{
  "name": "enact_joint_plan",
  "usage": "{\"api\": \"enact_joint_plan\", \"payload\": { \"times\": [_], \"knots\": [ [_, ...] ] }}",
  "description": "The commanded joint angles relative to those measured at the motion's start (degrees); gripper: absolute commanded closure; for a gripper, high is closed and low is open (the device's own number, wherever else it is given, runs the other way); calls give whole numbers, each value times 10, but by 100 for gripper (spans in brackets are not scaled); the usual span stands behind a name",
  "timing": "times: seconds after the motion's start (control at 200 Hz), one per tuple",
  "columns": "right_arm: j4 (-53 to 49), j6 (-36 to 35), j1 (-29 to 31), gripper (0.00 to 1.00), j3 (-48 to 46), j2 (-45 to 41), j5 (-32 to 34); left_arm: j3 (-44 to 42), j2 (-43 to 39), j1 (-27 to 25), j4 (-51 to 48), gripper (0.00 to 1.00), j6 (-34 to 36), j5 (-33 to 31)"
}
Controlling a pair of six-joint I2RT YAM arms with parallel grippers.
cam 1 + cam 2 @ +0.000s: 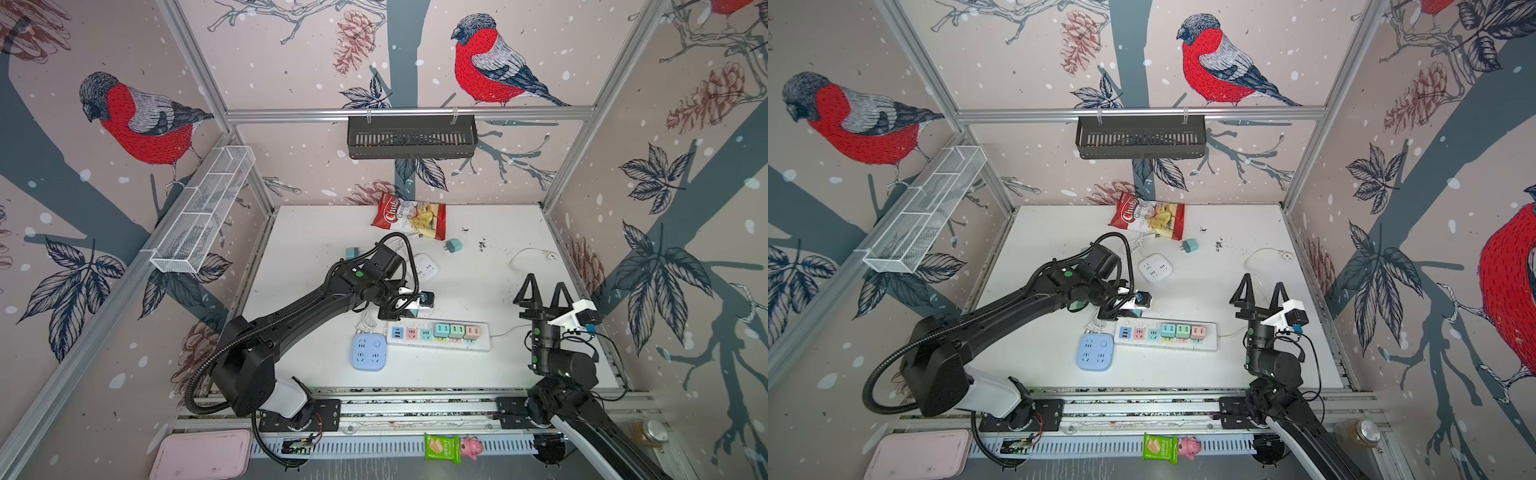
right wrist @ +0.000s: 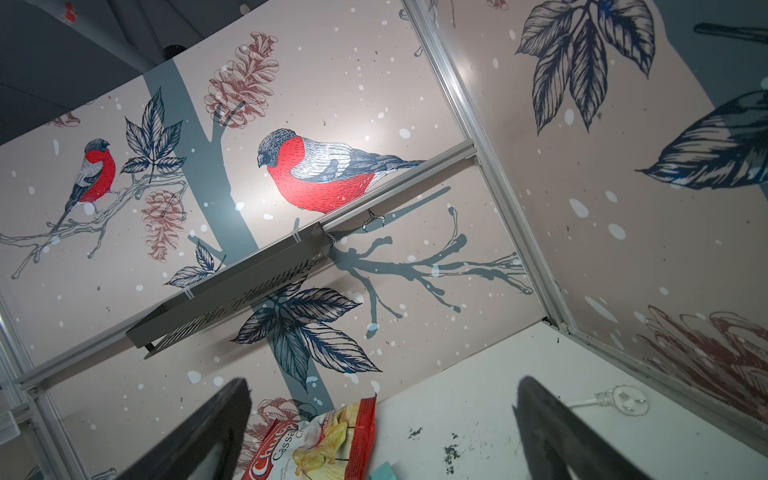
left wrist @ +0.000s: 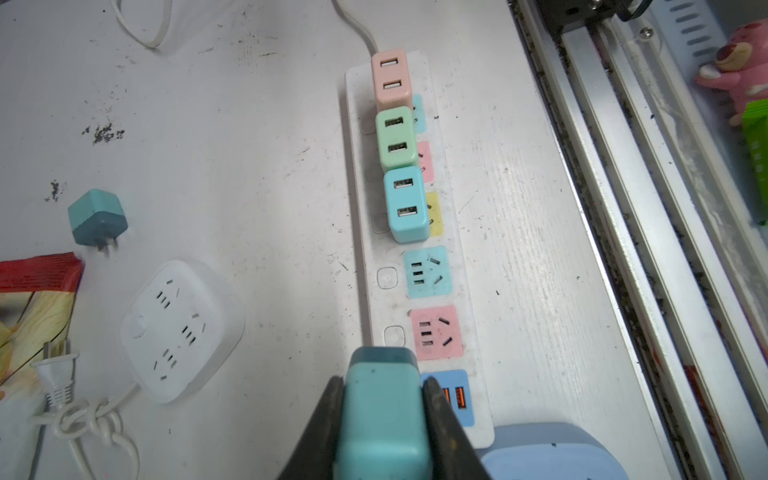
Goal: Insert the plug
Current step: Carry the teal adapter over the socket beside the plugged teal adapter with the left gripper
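Three pastel chargers [image 3: 397, 145] are sitting plugged into the white power strip [image 3: 469, 266], which is lying on the tabletop [image 3: 249, 166]. The left gripper [image 3: 382, 390] is clenching a teal plug [image 3: 380, 419] between its fingers, holding it by the strip's USB end, close to the pink socket [image 3: 436, 332]; its prongs are hiding from view. The right gripper [image 1: 544, 286] is standing released, jaws spread wide and pointing upward, well apart from the strip, grasping nothing.

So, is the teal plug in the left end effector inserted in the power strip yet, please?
Not inserted: the left end effector holds the teal plug off the power strip; pink socket empty.
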Motion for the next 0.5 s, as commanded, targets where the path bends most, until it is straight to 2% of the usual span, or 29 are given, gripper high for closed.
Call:
{"api": "enact_joint_plan", "payload": {
  "times": [0.0, 0.25, 0.415, 0.495],
  "knots": [
    [-7, 26, -3, 0, -120, -1, -13, -3, 12, -8, -15, 100, 18, 30],
    [-10, 30, -6, 0, -120, 0, -21, 12, 64, -52, -30, 100, -17, 1],
    [-11, 31, -9, 0, -120, 0, -25, 39, 103, -58, -25, 100, -80, -19],
    [-11, 30, -9, 0, -121, 1, -27, 45, 116, -63, -29, 100, -86, -27]
  ]
}}
